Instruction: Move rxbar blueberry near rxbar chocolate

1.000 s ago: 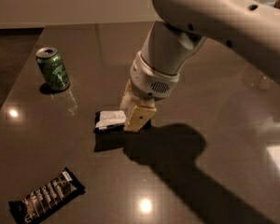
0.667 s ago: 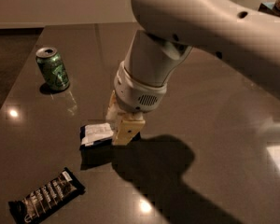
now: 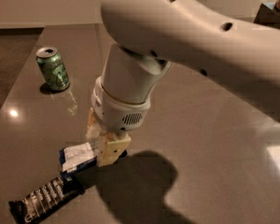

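Observation:
The rxbar blueberry, dark blue with a white label panel, is low over the dark table at the lower left. My gripper is opening at its right end, with one tan finger in front and the other behind. The rxbar chocolate, black with rows of white lettering, lies flat just below and left of the blue bar. Its right end is right next to the blue bar; I cannot tell whether they touch. My large white arm reaches down from the upper right and hides the table behind it.
A green soda can stands upright at the back left. The dark table runs wide to the right, under the arm's shadow. Its left edge is near the can. A dark object sits at the far right corner.
My gripper has carried the rxbar blueberry toward the front left, from the table's middle down to the right end of the rxbar chocolate. The can and the chocolate bar have not moved.

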`<state>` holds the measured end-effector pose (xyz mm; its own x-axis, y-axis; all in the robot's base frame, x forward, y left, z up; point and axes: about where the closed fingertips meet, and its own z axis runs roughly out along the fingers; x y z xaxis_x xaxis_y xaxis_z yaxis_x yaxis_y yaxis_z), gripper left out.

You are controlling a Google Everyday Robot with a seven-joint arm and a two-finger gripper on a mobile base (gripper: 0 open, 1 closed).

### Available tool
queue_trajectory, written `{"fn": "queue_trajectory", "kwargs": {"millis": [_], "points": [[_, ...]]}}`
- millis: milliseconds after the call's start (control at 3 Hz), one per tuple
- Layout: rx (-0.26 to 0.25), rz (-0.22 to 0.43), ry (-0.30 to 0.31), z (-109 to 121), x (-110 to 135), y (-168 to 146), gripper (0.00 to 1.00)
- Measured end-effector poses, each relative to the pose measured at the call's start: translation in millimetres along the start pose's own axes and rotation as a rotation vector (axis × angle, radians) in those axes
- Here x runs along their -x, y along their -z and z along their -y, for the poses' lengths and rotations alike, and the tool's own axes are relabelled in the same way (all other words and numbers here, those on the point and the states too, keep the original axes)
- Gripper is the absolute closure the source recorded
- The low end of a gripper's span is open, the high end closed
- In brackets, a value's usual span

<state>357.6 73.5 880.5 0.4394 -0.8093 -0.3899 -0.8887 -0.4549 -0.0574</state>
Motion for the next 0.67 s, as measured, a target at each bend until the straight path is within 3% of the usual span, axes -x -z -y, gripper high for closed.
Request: {"fn": "queue_trajectory", "kwargs": {"millis": [333, 667], "points": [[0.002, -0.001, 0.021, -2.0, 4.7, -0.5, 0.32], [-0.001, -0.003, 0.024, -2.3, 6.3, 0.2, 0.09]]}}
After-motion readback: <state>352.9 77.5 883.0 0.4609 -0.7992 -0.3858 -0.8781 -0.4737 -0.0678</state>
